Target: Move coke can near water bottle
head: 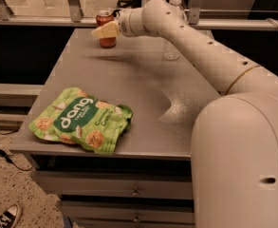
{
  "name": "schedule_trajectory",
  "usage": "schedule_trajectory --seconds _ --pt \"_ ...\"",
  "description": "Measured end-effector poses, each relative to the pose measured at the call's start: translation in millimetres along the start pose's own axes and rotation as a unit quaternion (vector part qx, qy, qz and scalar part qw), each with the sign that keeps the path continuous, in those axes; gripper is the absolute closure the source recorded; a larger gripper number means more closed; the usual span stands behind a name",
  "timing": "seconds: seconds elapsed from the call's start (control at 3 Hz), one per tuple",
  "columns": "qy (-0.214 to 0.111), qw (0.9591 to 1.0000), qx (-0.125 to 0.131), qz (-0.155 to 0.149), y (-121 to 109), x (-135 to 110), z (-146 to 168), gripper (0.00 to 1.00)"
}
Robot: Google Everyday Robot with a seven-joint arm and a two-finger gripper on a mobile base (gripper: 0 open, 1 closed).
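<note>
Finds pale gripper (103, 31) at far left of grey metal table (129, 84), against near side of small red aluminium coke can (107, 42), upright, long axis vertical. Cannot tell whether clamped or released. Places tall clear plastic water bottle (171, 52) to right of can, apart; judges coming move rightward.

Middle of coke can (108, 42) is being covered by the gripper (104, 31) at the far edge of the table (143, 87). Upper water bottle (171, 52) is being hidden behind the arm (200, 56). Arm is being cropped right and bottom; shoe (3, 216) is being cropped bottom-left.
</note>
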State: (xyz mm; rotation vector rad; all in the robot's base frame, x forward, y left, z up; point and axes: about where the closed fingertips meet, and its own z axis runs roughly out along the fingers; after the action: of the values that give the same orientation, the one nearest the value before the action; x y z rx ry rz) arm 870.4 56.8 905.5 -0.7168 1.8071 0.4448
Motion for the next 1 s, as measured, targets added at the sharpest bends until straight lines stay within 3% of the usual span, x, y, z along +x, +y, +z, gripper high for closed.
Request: schedule_trajectory --seconds 0.33,0.67,1.0 --pt "0.001 1.0000 -0.007 0.004 1.4 -1.6 18.8 0.00" --pt "0.002 0.9999 -0.013 0.007 4.3 -2.5 32.1 0.16" --pt "0.001 0.9999 -0.011 0.010 2.1 -1.2 34.7 0.39"
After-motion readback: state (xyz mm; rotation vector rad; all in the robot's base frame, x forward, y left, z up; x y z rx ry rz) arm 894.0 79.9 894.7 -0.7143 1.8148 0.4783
